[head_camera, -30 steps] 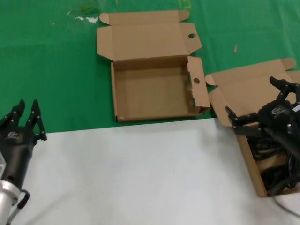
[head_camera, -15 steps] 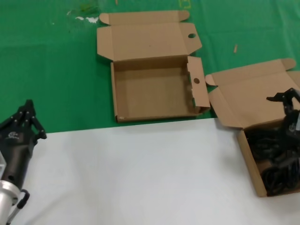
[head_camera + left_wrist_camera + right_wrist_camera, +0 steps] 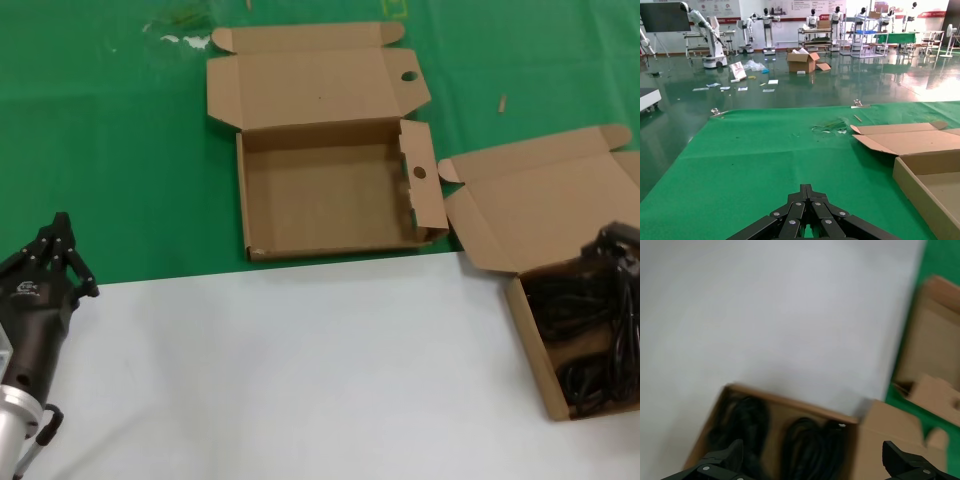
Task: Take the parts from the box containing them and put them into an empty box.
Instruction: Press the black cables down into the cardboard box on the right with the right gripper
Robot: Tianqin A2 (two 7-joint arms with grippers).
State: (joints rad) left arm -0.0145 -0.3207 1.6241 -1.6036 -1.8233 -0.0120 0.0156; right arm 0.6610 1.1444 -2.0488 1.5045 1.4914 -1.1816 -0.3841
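On the green-and-white surface [image 3: 300, 370], black coiled cables [image 3: 580, 330] fill the plain box [image 3: 530, 215] at my right. My right gripper [image 3: 815, 465] hangs spread wide above them; my left gripper [image 3: 55, 262] rests pressed together.

R gripper [image 3: 810, 465] has dropped lower above the plain-lidded box [image 3: 540, 215]; in head view only a dark bit shows at the box's far R edge, fingers [image 3: 720, 460] spread wide w/ the black cables [image 3: 812, 442] below them. L gripper [image 3: 50, 262]: fingers, apart 1 s ago, now closed together; arm hasn't shifted.
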